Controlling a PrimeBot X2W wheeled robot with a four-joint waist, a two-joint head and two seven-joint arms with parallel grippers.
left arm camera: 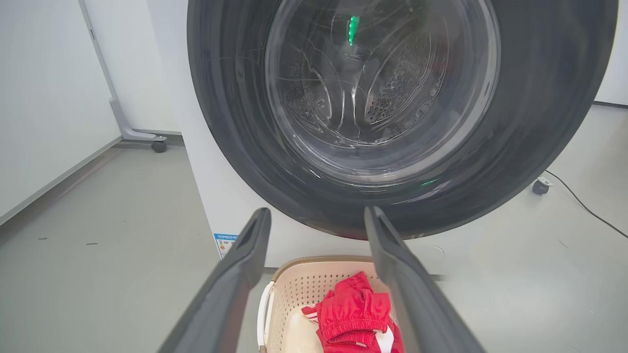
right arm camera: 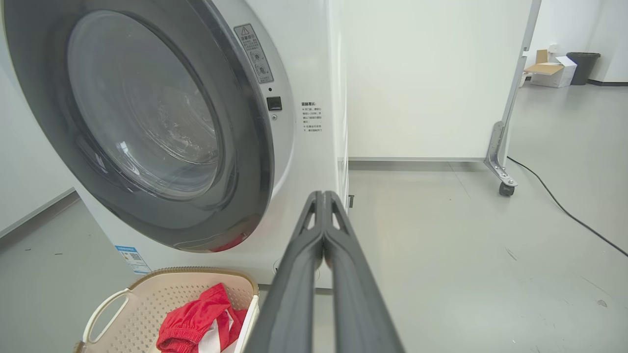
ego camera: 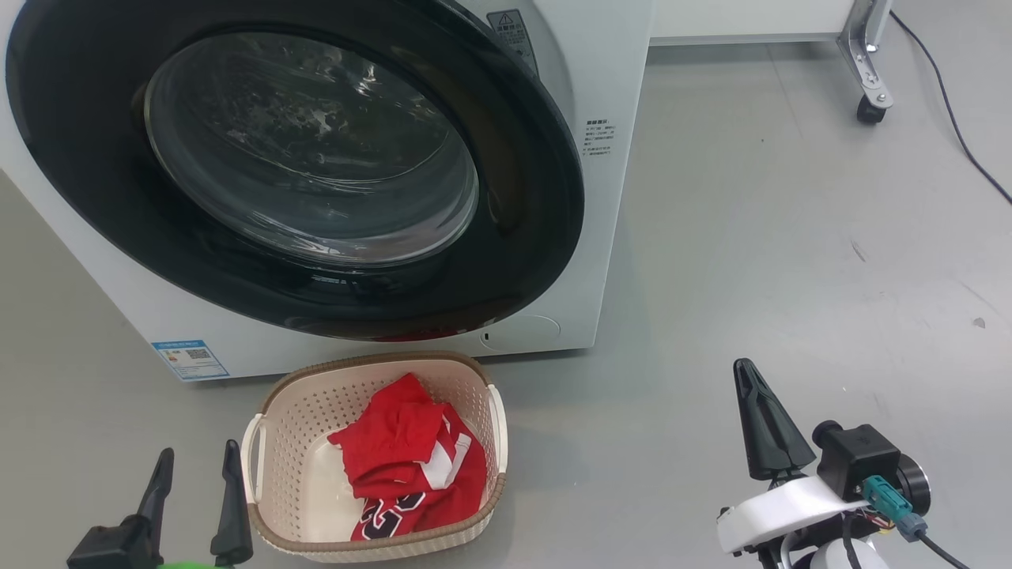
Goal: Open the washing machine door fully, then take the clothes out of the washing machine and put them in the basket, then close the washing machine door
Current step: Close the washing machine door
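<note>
On the grey floor [ego camera: 791, 253], just in front of the washing machine [ego camera: 613, 197], the basket [ego camera: 379, 359] is sitting at 6 o'clock from the washing machine door [ego camera: 522, 237]. The clothes [ego camera: 411, 458] are lying bunched inside the basket, toward its 3 o'clock wall, with black white-outlined lettering showing at their 6 o'clock end. The glossy door is covering the drum opening. In the right wrist view its 3 o'clock edge is looking slightly proud of the white front, and whether it is latched cannot be told. A small red patch is showing at the door's 6 o'clock rim; cloth or reflection cannot be told.

The left gripper [ego camera: 198, 458] is hovering just beside the basket's 9 o'clock handle, its fingers [ego camera: 232, 506] standing parted and gripping nothing. In the left wrist view the basket rim [left arm camera: 319, 260] and the clothes [left arm camera: 353, 314] are lying between the spread fingers, lower than their tips.

The right gripper [ego camera: 745, 367] is hanging well apart from the basket, at its 3 o'clock, with its fingers [ego camera: 763, 427] pressing flat together and nothing between them. In the right wrist view the basket [right arm camera: 147, 282] is lying at 7 o'clock from those fingertips.
</note>
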